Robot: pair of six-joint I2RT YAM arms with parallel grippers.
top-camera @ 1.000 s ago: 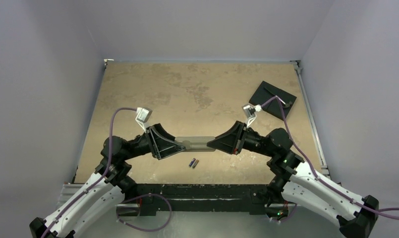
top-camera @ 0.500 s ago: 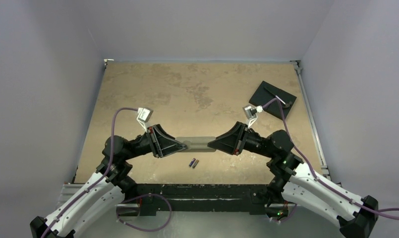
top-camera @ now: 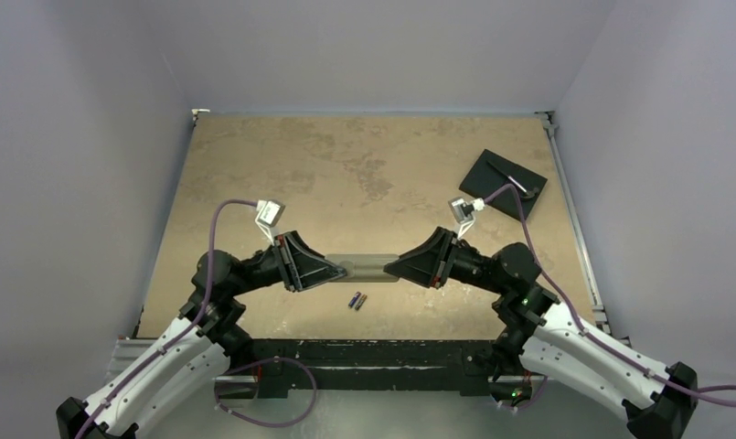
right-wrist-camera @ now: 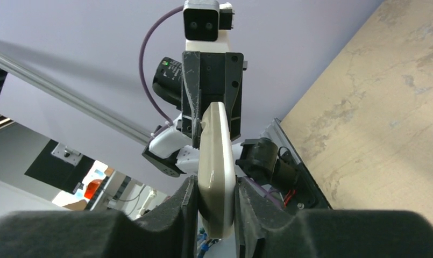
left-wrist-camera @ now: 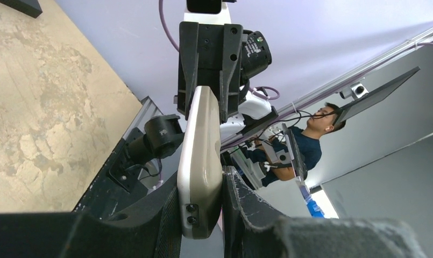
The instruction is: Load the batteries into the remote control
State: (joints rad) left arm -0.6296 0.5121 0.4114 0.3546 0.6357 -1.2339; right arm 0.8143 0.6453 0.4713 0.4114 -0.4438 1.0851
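The remote control [top-camera: 366, 266] is held level above the table between both grippers, grey back up in the top view. My left gripper [top-camera: 343, 269] is shut on its left end; the left wrist view shows the remote [left-wrist-camera: 201, 161] edge-on between my pads. My right gripper [top-camera: 391, 268] is shut on its right end; the remote [right-wrist-camera: 216, 166] shows edge-on in the right wrist view too. The two batteries [top-camera: 357, 300] lie side by side on the table just in front of and below the remote.
A black square plate [top-camera: 504, 182] with a narrow strip on it lies at the back right of the tan table [top-camera: 346, 174]. The table's metal rail [top-camera: 574, 219] runs along the right edge. Both arm bases sit at the near edge.
Both grippers and the remote have shifted slightly; the left gripper has closed on its end. The batteries have not moved.
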